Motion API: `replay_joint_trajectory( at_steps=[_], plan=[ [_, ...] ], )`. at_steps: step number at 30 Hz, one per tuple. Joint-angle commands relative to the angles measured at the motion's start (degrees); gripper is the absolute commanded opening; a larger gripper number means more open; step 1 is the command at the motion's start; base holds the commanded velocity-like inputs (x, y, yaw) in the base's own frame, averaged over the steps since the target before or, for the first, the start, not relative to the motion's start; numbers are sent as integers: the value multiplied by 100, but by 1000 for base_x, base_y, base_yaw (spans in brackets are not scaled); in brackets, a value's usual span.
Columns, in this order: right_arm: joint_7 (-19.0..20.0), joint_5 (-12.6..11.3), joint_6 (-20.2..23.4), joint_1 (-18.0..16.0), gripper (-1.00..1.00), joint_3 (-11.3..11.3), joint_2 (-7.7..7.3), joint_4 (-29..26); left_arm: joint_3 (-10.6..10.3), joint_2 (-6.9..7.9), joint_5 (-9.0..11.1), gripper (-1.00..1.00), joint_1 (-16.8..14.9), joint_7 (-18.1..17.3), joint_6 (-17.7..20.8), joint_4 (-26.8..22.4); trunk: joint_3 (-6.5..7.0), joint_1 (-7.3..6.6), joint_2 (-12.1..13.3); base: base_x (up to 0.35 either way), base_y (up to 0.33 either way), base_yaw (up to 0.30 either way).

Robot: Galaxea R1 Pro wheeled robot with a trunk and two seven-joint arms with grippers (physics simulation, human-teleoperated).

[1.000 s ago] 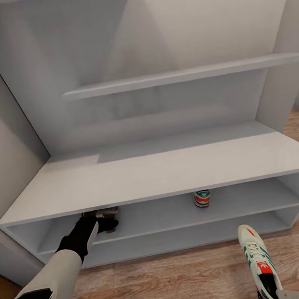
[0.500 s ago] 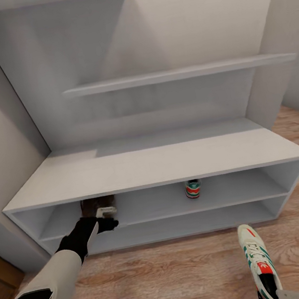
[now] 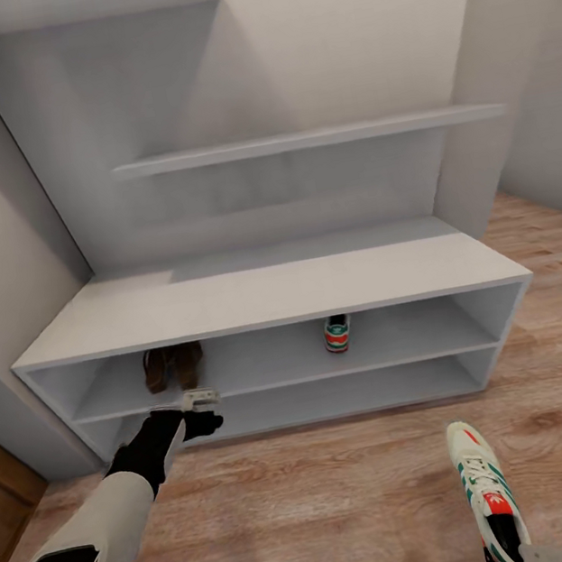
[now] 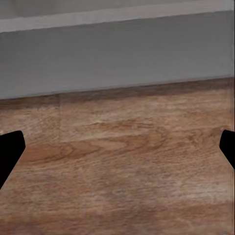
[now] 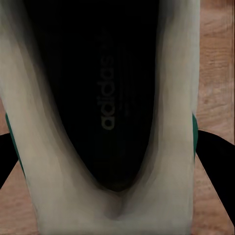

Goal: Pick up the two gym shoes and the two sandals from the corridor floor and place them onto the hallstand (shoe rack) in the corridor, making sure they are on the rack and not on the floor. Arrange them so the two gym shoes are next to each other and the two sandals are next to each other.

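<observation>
The two dark brown sandals (image 3: 174,366) stand side by side at the left of the upper tier of the pale grey hallstand (image 3: 265,297). One gym shoe (image 3: 336,333) sits heel-out further right on the same tier. My left gripper (image 3: 202,402) hangs open and empty in front of the rack, just below the sandals; in the left wrist view its fingers (image 4: 10,149) are spread wide over the corridor floor (image 4: 122,147). The other gym shoe (image 3: 483,485) is held over the floor at the lower right, my right gripper (image 5: 112,156) shut on its heel end.
A long floating shelf (image 3: 303,140) is fixed on the wall above the rack. Grey walls close in on the left and right. A wooden door or cabinet edge (image 3: 1,492) shows at the far left. Wood-plank floor (image 3: 336,500) stretches in front of the rack.
The whole view has pulled back from the rack. My left gripper, earlier inside the upper tier at the sandals, is now outside it, and the sandals stay on the shelf.
</observation>
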Motion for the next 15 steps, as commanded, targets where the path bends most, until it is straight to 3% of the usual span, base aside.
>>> replay_joint_trajectory(
  at_steps=[1, 5, 6, 10, 12, 15],
  plan=[
    [-19, 61, -21, -6, -100, -30, 3, 8, 14, 0, -56, 100, 78, -43, -69, -10, -4, -4, -2, -281, -169, 0],
    [-19, 60, -23, -6, -100, -30, 3, 7, 68, 1, -25, 100, 541, -39, -737, -10, -4, -4, -2, -279, -169, 0],
    [-20, 59, -25, -6, -100, -30, 3, 7, 136, 3, 35, 100, 836, -37, -1135, -6, -4, -4, -2, -260, -168, 0],
    [-26, 54, -28, -6, -100, -30, 3, 7, 298, 17, 191, 100, 1463, -46, -1908, -8, -4, -4, -2, -227, -146, 0],
    [-27, 53, -26, -6, -100, -30, 3, 7, 366, 89, 240, 100, 1877, -48, -2533, -5, -4, -4, -2, -105, -63, 0],
    [-23, 55, -23, -6, -100, -30, 3, 7, 389, 145, 260, 100, 2185, -49, -3014, -3, -4, -4, -2, -53, -32, 0]
  ],
)
